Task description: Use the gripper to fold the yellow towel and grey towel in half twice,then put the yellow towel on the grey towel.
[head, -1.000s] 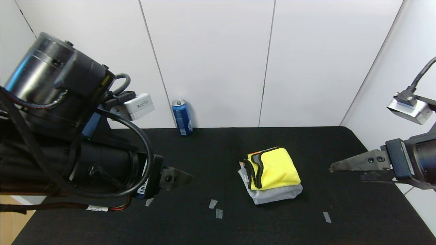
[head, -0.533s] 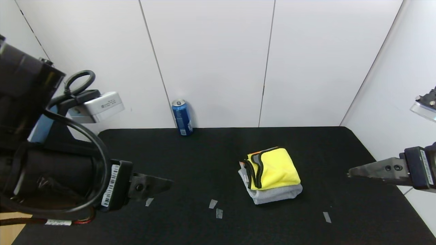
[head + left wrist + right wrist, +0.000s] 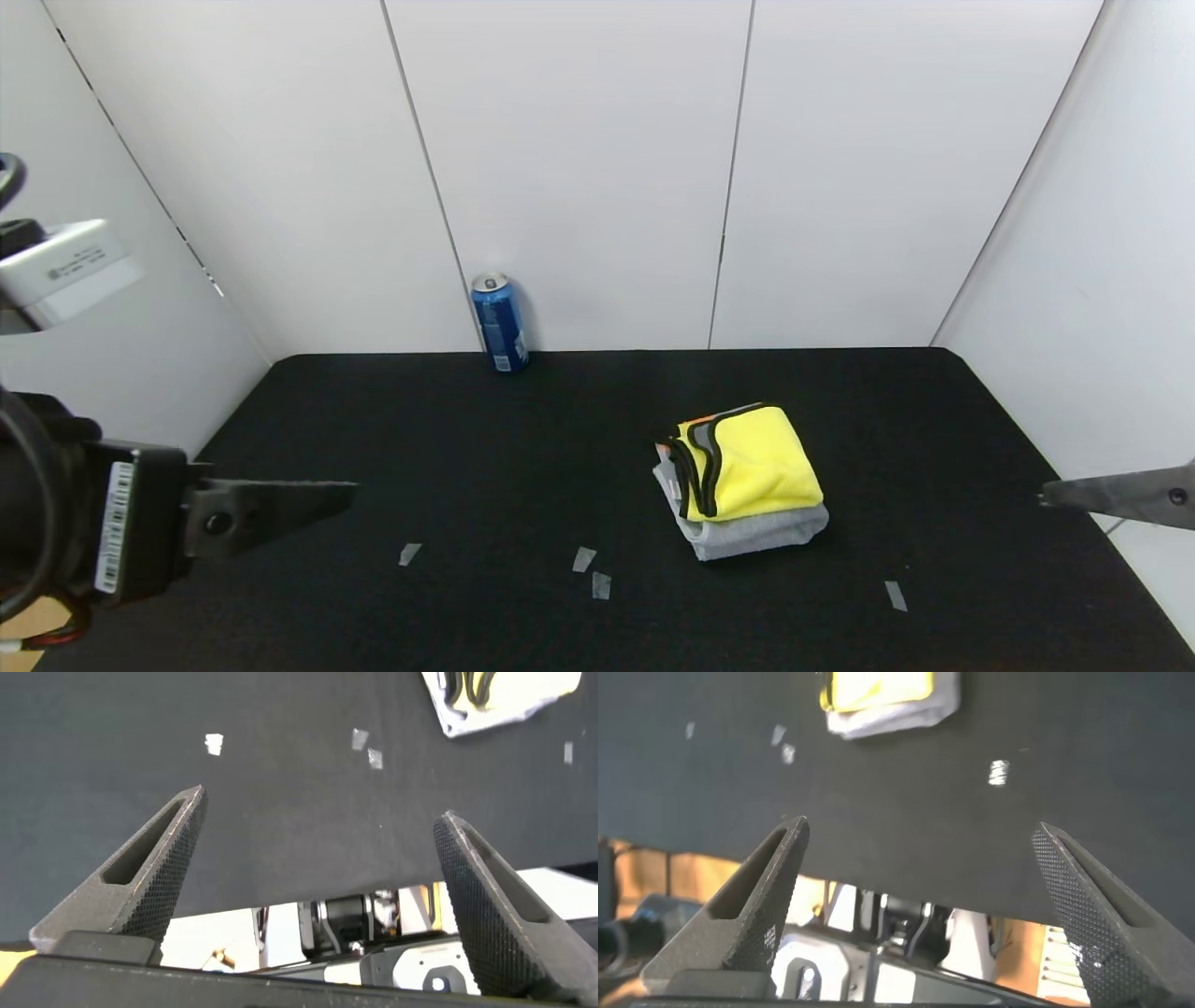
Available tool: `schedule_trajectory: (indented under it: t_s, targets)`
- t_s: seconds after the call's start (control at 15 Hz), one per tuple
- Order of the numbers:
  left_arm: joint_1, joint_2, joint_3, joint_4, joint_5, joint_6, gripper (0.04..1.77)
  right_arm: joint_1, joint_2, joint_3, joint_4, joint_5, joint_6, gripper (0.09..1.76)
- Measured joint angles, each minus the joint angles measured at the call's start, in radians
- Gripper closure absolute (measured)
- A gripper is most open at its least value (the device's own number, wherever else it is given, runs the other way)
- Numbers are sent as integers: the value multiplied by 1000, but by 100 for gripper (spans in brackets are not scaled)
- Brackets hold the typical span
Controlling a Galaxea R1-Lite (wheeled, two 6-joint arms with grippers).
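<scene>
The yellow towel (image 3: 752, 459) lies folded, black trim showing at its left edge, on top of the folded grey towel (image 3: 747, 534) right of the table's middle. The stack also shows in the left wrist view (image 3: 495, 695) and the right wrist view (image 3: 882, 695). My left gripper (image 3: 350, 490) is open and empty at the table's left edge, well away from the towels. My right gripper (image 3: 1046, 497) is open and empty at the table's right edge, also apart from them.
A blue can (image 3: 499, 322) stands at the back against the white wall. Several bits of pale tape (image 3: 583, 558) lie on the black table (image 3: 467, 439) near the front. White walls close in the back and both sides.
Both arms have drawn back outward from the towels, the left to the left edge and the right to the right edge. The towel stack has not moved.
</scene>
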Motion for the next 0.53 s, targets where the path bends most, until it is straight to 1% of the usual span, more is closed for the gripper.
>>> schedule_trajectory:
  t_s: [0.27, 0.53]
  targets:
    - [79, -102, 40, -2, -5, 23, 9, -88, -95, 46, 0, -2, -69, 14]
    - [132, -200, 92, -1, -3, 43, 9, -126, -193, 84, 4, 0, -76, 14]
